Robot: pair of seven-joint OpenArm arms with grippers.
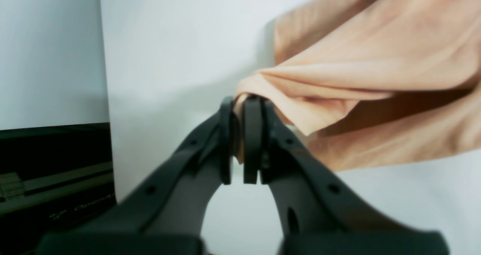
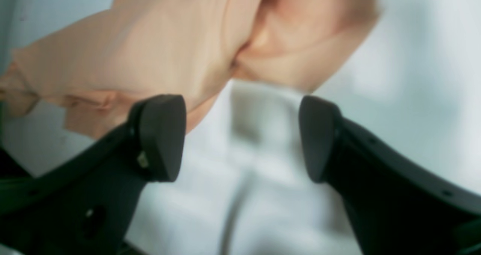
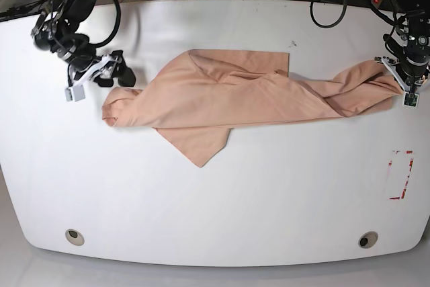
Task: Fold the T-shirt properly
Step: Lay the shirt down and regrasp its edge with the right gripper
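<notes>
- Left wrist view: the left pincer [image 1: 243, 142] is clamped tight on a bunched edge of the peach T-shirt [image 1: 375, 78], with a sliver of cloth showing between its dark fingers [image 1: 252, 135]. From that pinch the fabric fans out to the right in long folds and hangs a little above the white counter [image 1: 180, 59], throwing a shadow under itself. A dark strip lies past the counter's edge at the lower left.
- Right wrist view: the right pincer [image 2: 242, 138] stands wide apart with nothing between its pads [image 2: 161, 135]. The T-shirt [image 2: 150, 52] lies just beyond them, rumpled, on the counter [image 2: 413, 78]; the picture is blurred, so whether the left pad touches the cloth cannot be told.
- Base view: the T-shirt [image 3: 228, 95] is stretched in a long band across the middle of the counter [image 3: 201, 220], nearer its far edge. One end is gathered into the left pincer [image 3: 398, 72] close to the right edge; the other end lies rounded just beside the right pincer [image 3: 111, 72], near the left edge. A pointed flap reaches toward the near edge, and a squared part lies toward the far edge. A red-and-white marker [image 3: 400, 174] sits by the right edge, well apart from the cloth.
</notes>
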